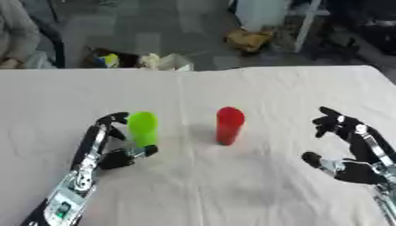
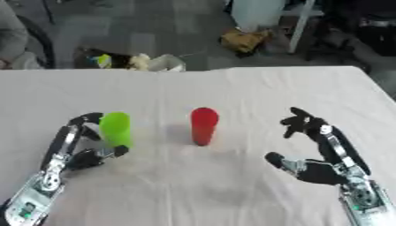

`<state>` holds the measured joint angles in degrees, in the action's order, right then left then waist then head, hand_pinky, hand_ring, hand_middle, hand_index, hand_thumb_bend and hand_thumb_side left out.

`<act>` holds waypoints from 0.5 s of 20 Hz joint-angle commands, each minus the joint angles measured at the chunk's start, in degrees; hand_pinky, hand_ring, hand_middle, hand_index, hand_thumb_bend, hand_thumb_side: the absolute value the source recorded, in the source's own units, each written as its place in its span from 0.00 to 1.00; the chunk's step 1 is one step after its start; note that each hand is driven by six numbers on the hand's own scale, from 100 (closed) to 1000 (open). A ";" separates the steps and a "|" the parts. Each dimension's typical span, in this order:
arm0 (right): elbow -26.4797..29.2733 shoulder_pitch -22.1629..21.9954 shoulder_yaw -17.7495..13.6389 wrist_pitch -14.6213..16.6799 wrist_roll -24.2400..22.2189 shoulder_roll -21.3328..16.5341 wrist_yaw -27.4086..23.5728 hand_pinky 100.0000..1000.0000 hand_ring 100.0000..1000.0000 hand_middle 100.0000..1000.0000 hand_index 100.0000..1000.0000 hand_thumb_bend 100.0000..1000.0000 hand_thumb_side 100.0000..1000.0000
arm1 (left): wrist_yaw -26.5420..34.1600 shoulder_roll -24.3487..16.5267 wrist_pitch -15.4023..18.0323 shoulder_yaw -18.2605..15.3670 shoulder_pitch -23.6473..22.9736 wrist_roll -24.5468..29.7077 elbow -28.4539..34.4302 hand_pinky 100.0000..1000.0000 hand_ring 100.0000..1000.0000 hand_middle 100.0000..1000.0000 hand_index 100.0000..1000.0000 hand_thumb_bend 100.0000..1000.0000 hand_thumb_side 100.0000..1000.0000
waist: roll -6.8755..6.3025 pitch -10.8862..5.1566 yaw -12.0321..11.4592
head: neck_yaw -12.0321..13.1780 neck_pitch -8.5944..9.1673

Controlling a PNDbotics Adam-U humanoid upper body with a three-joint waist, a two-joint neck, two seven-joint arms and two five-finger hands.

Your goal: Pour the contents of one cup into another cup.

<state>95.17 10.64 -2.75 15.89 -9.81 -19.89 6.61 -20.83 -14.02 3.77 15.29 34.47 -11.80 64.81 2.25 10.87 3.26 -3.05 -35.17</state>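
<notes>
White-clothed table; green cup grasped by left hand; red cup upright; right hand released; grey cluttered floor beyond.

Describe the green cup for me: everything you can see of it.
The green cup is a plain bright green tumbler, plastic by its look, wider at the top. It stands upright on the white cloth, left of the red cup and apart from it. The left hand is at it, fingers round its far side and thumb low at its near side. Its contents cannot be seen.
</notes>
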 commanded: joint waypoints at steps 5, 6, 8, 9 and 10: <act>0.98 0.74 0.02 0.13 -0.32 -0.56 -0.40 0.77 1.00 0.42 0.68 0.62 0.28 | -0.03 0.22 1.71 -0.12 2.51 1.13 -0.53 0.65 0.45 0.62 0.81 0.94 0.44 | 0.00 -0.54 0.70 | 0.38 0.24; 0.99 0.76 0.02 0.15 -0.33 -0.56 -0.39 0.77 1.00 0.42 0.68 0.62 0.28 | -0.03 0.24 1.91 -0.04 2.67 1.37 -0.58 0.65 0.45 0.61 0.81 0.94 0.44 | 0.00 -0.49 0.81 | 0.39 0.25; 0.99 0.80 0.02 0.16 -0.34 -0.54 -0.40 0.77 1.00 0.42 0.68 0.62 0.28 | -0.09 0.27 2.19 0.08 2.92 1.83 -0.65 0.65 0.45 0.60 0.80 0.92 0.43 | 0.00 -0.39 1.01 | 0.42 0.27; 0.99 0.80 0.03 0.16 -0.35 -0.52 -0.39 0.77 1.00 0.42 0.68 0.62 0.28 | -0.11 0.31 2.26 0.10 3.02 1.99 -0.71 0.65 0.44 0.60 0.80 0.92 0.43 | 0.00 -0.35 1.10 | 0.44 0.27; 0.98 0.81 0.05 0.16 -0.38 -0.51 -0.38 0.77 1.00 0.42 0.68 0.62 0.28 | -0.14 0.33 2.31 0.13 3.12 2.13 -0.77 0.65 0.44 0.59 0.80 0.91 0.43 | 0.00 -0.30 1.20 | 0.46 0.27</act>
<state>95.17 10.68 -2.43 15.87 -9.96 -19.72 6.60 -20.83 -13.53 5.82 15.31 36.39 -9.92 63.42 2.25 11.27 4.40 -2.74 -35.17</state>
